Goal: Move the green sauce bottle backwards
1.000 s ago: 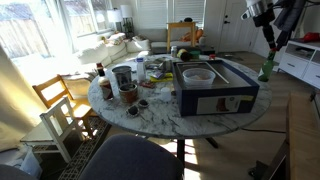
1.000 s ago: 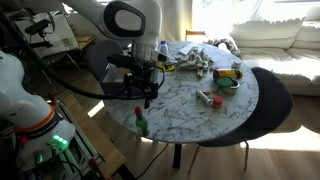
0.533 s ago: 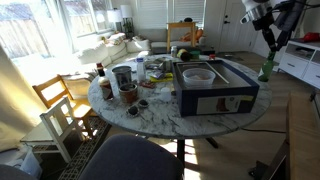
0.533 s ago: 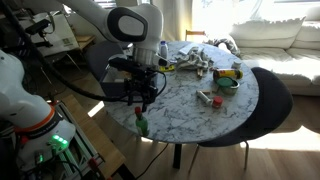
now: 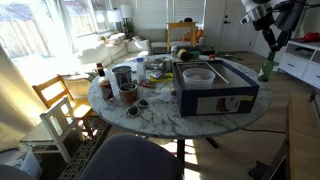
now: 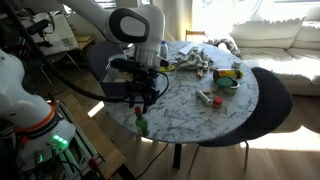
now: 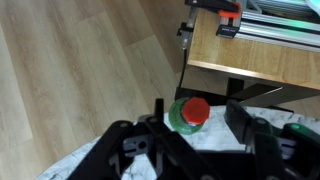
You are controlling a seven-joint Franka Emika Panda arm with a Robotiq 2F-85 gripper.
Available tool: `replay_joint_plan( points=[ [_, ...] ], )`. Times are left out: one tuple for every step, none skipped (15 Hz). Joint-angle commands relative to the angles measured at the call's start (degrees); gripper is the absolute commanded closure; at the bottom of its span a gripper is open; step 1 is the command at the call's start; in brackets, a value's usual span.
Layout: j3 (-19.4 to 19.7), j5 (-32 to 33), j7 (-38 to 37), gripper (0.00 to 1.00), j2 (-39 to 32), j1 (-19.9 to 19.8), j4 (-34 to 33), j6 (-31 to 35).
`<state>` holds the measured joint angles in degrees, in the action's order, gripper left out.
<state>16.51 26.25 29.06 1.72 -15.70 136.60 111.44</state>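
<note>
At the left of the wrist view, bare wooden floor [image 7: 80,70] runs right up to the marble rim of the surface [image 7: 70,168], so you have little margin on that side. The green bottle [image 7: 180,120] stands upright close to that rim. Its red cap [image 7: 195,108] sits directly under the pincer [image 7: 198,112], which is spread wide and holds nothing, with one finger [image 7: 158,110] left of the cap and the other to its right. In an exterior view the pincer [image 6: 145,97] hangs just above the bottle [image 6: 142,125] and does not touch it. The main danger is the descent: the bottle looks slightly nearer the left finger, so if you drift sideways a fingertip could clip the cap and tip the bottle over the rim onto the floor. The bottle is slim and narrows toward the top, so closing too high would likely pinch the neck and let it slip or swing. Left of the bottle in an exterior view, the dark box [image 5: 215,90] takes up much of the surface, and a low, hurried carry toward it could knock the bottle loose.
</note>
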Motion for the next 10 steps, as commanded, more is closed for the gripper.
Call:
replay_joint_plan(
  points=[
    [0.44, 1.19, 2.16, 0.42, -1.06, -0.59, -0.59, 1.11],
    [0.4, 1.27, 2.52, 0.41, -0.99, -0.6, -0.51, 1.09],
    [0.34, 1.17, 3.02, 0.45, -1.02, -0.57, -0.49, 0.96],
    [0.31, 1.09, 3.39, 0.43, -1.05, -0.54, -0.5, 0.94],
    [0.26, 1.01, 3.9, 0.47, -1.02, -0.48, -0.42, 0.94],
    [0.23, 0.95, 4.38, 0.47, -0.98, -0.46, -0.36, 0.99],
    [0.22, 0.91, 4.77, 0.51, -0.94, -0.45, -0.34, 1.01],
    [0.21, 0.81, 5.11, 0.54, -0.91, -0.44, -0.35, 1.03],
    [0.21, 0.67, 5.72, 0.61, -0.82, -0.44, -0.38, 0.84],
    [0.21, 0.65, 6.07, 0.64, -0.78, -0.44, -0.37, 0.87]
  ],
)
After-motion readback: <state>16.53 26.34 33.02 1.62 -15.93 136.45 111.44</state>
